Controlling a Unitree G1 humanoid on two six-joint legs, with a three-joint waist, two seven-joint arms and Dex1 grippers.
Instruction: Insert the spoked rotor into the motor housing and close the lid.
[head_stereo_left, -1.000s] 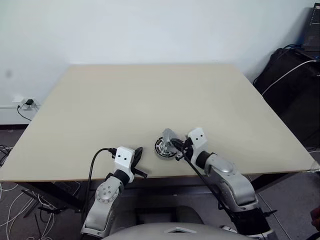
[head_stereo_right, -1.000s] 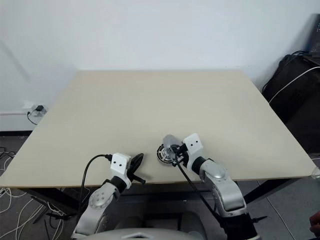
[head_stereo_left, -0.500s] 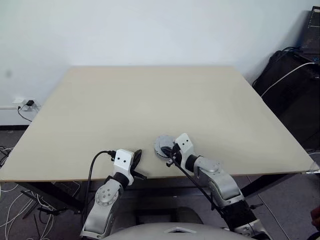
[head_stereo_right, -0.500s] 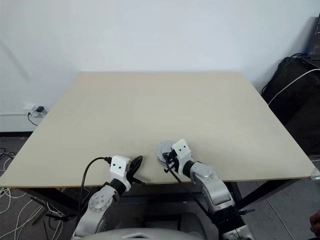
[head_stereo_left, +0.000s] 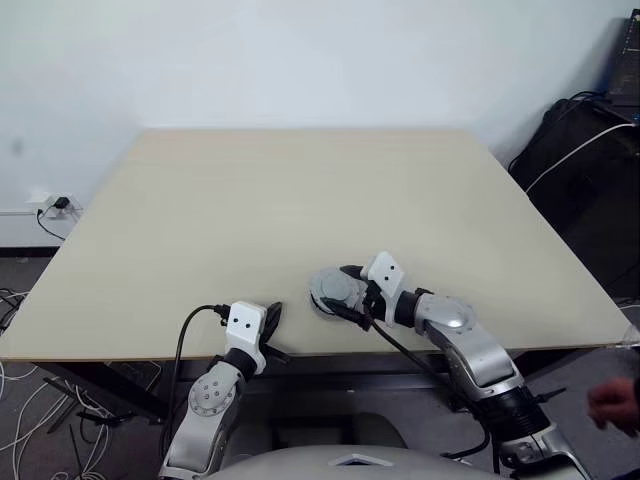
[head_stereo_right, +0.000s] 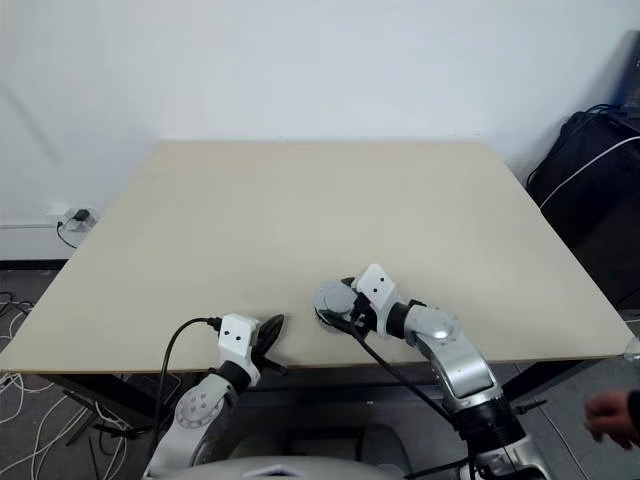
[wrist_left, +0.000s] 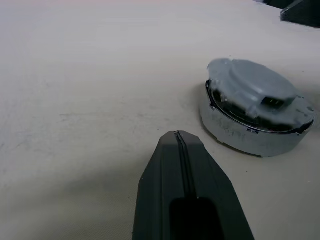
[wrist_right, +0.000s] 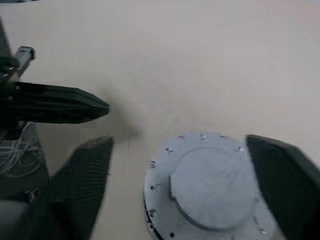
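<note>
Right wrist view: right claw (wrist_right: 180, 185) just sprang wide, lid (wrist_right: 212, 187) between fingers, seated on housing (wrist_left: 250, 135). Left claw (wrist_left: 182, 165) shut, idle nearby. Task looks done.

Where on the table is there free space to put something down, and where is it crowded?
The table is bare across its far half, along its left side, and to the right of the right gripper. It is crowded only at the middle of the near edge: the lid sits on the motor housing between the right gripper's open fingers, with the shut left gripper beside it.
</note>
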